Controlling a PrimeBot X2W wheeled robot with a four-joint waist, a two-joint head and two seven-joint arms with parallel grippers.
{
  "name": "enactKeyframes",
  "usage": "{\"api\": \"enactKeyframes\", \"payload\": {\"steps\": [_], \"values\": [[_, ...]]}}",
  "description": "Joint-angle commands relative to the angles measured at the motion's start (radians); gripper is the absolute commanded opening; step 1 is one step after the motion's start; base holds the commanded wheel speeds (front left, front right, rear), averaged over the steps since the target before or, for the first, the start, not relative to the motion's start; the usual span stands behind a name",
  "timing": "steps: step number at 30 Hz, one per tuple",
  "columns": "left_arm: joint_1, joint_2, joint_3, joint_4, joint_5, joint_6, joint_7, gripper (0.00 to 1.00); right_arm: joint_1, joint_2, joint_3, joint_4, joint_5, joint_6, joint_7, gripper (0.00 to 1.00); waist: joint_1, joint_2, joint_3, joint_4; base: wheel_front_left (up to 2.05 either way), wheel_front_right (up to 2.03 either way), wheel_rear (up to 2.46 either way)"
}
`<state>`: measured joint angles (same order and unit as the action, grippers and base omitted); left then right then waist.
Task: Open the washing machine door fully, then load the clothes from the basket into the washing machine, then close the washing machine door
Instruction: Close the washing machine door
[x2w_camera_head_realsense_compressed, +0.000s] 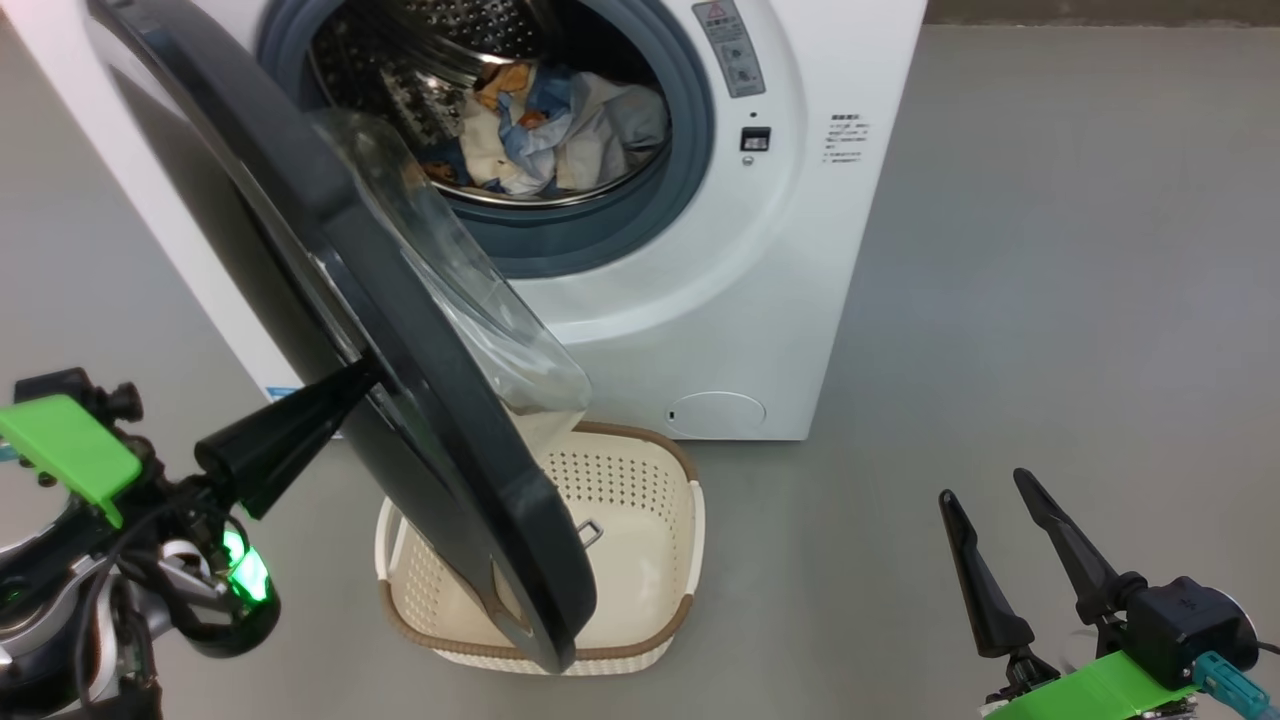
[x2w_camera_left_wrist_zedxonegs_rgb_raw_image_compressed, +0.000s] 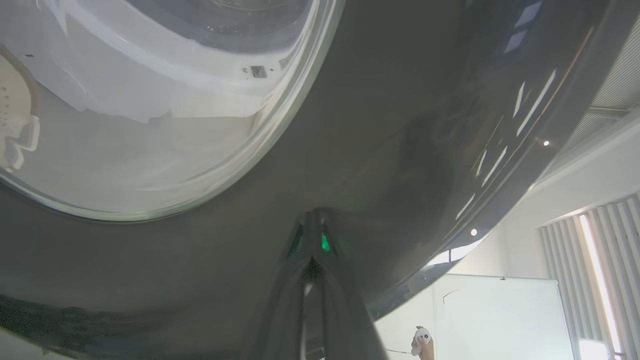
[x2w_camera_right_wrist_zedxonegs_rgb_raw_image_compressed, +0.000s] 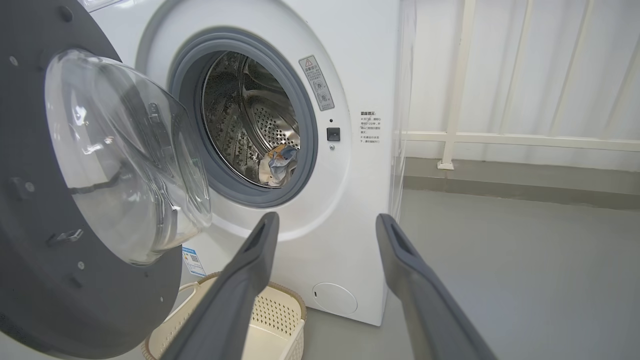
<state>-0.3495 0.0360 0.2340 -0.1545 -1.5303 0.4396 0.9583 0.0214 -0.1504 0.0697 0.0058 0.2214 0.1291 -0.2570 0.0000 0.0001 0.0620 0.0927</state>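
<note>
Narrow at the left gripper (x2w_camera_head_realsense_compressed: 360, 378) (x2w_camera_left_wrist_zedxonegs_rgb_raw_image_compressed: 311, 262): both dark fingers drawn together, tips set against the glossy black outer face of the washing machine door (x2w_camera_head_realsense_compressed: 420, 330), mirrored there in the left wrist view beside a green glint. Wide at the right gripper (x2w_camera_head_realsense_compressed: 985, 490) (x2w_camera_right_wrist_zedxonegs_rgb_raw_image_compressed: 326, 220): fingers well spread, gripping nothing, low on the robot's right over the grey floor (x2w_camera_head_realsense_compressed: 1050, 300) and well apart from the washing machine (x2w_camera_head_realsense_compressed: 800, 250), pointed towards its white front. Door standing partway open on the left of the round opening, clear glass bowl (x2w_camera_right_wrist_zedxonegs_rgb_raw_image_compressed: 125, 160) bulging towards the drum (x2w_camera_right_wrist_zedxonegs_rgb_raw_image_compressed: 240, 125). Under the door's lower edge, on the floor just before the machine, the basket (x2w_camera_head_realsense_compressed: 640, 435): cream, perforated, brown-rimmed, partly hidden behind the door in the head view. Past the grey gasket (x2w_camera_head_realsense_compressed: 690, 130), at the bottom of the steel drum, the clothes (x2w_camera_head_realsense_compressed: 560, 130): a heap of light blue, white and cream fabric with orange patches. Low on the machine's front, just beyond the basket, a round white cap (x2w_camera_head_realsense_compressed: 715, 413).
</note>
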Motion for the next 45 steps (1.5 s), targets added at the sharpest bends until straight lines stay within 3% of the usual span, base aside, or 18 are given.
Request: {"api": "enactKeyframes", "payload": {"steps": [1,26,45], "values": [[-0.042,0.015,0.013,-0.015,-0.012,-0.012,-0.004,0.0,-0.027,-0.005,0.025,-0.025,-0.002,0.002,-0.005,1.0,0.0,-0.0001,0.001,-0.014,0.0,0.0,0.0],[-0.134,0.014,-0.055,0.106,-0.045,-0.091,-0.123,0.0,-0.049,0.004,0.024,-0.029,-0.007,0.002,-0.005,1.0,0.0,-0.0001,0.033,-0.098,0.0,0.0,0.0],[-0.179,0.014,-0.055,0.192,-0.037,-0.137,-0.175,0.0,-0.053,0.006,0.029,-0.024,-0.003,0.002,-0.005,1.0,0.0,-0.0001,0.02,-0.141,0.0,0.0,0.0]]}}
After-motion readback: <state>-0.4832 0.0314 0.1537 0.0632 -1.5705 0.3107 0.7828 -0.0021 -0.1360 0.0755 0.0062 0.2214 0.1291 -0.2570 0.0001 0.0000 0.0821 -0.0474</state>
